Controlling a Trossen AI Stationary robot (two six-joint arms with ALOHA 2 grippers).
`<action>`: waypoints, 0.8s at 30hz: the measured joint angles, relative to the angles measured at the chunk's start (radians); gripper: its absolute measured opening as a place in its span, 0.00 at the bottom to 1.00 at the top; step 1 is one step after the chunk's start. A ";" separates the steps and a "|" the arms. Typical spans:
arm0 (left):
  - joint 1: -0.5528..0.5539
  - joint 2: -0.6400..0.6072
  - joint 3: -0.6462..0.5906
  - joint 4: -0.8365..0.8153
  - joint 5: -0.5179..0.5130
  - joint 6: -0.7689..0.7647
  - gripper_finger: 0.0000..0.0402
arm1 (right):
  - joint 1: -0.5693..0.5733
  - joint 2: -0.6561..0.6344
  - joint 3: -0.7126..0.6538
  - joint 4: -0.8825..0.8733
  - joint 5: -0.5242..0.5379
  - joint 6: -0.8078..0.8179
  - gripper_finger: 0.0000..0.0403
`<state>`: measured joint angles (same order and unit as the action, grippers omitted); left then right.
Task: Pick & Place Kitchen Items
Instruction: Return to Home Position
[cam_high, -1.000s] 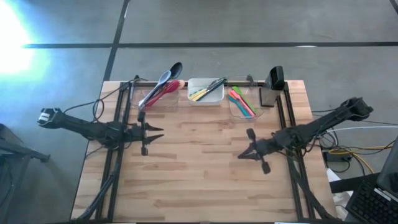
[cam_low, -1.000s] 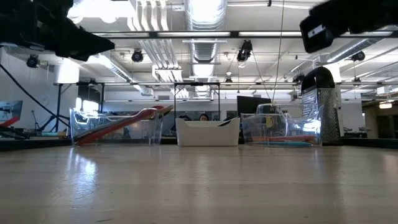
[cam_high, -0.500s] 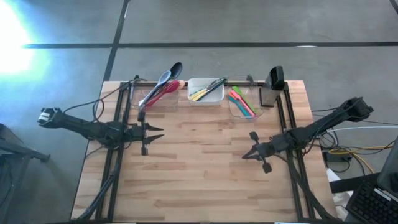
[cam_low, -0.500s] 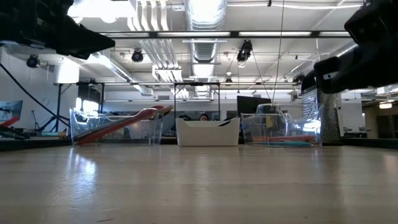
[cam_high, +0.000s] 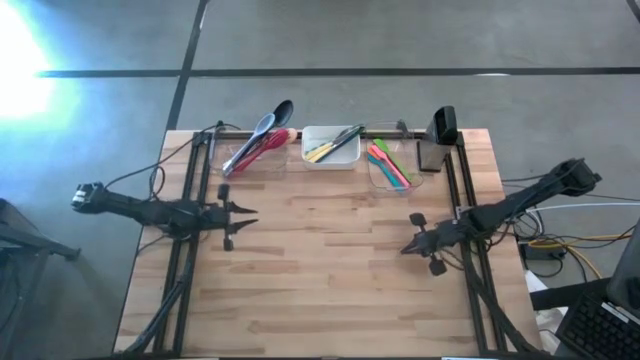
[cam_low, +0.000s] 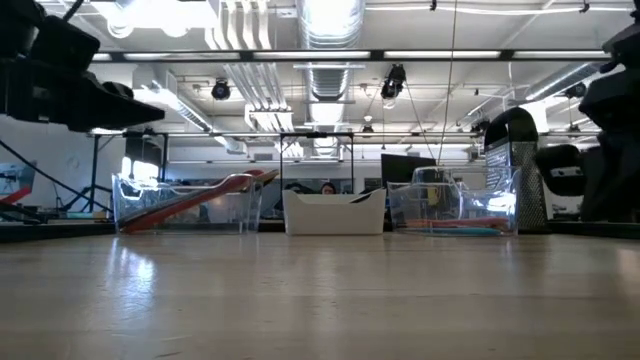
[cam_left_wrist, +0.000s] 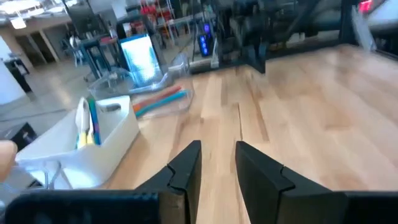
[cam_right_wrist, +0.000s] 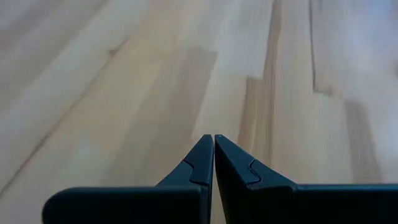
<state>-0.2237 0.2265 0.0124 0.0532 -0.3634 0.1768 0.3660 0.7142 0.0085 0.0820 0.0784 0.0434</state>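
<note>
Utensils (cam_high: 388, 165) fill tubs (cam_high: 330, 165); right fingers (cam_right_wrist: 193, 165) touch, empty.

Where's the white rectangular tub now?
High view: the white rectangular plastic tub sits at the far edge of the wooden table, between the left clear tub holding red and black spoons and the right clear tub holding coloured spatulas.

The desk (cam_high: 320, 290) is pale blond wood in a butcher-block pattern of short staggered strips, and it stands on a grey floor (cam_high: 400, 40) crossed by dark lines. At its 11 o'clock a clear tub (cam_high: 222, 162) shows black, grey and red spoons (cam_high: 262, 135); at 12 o'clock a white bin (cam_high: 330, 163) shows yellow-handled cutlery (cam_high: 322, 151); at 1 o'clock a second clear tub (cam_high: 384, 184) shows pink, green, orange and blue spatulas (cam_high: 388, 165). The left arm (cam_high: 150, 208) and the right arm (cam_high: 510, 205) are black.
</note>
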 joint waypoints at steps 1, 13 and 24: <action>0.003 -0.007 -0.003 0.012 0.003 0.000 0.25 | 0.000 -0.019 0.000 -0.026 0.001 0.001 0.02; 0.009 -0.225 -0.004 0.008 0.010 0.002 0.25 | -0.110 -0.314 0.000 -0.032 0.001 0.006 0.02; 0.010 -0.225 -0.005 0.008 0.008 0.003 0.25 | -0.300 -0.577 0.000 -0.034 0.002 0.006 0.02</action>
<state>-0.2138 0.0010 0.0078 0.0617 -0.3550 0.1799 0.0661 0.1376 0.0086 0.0478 0.0804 0.0498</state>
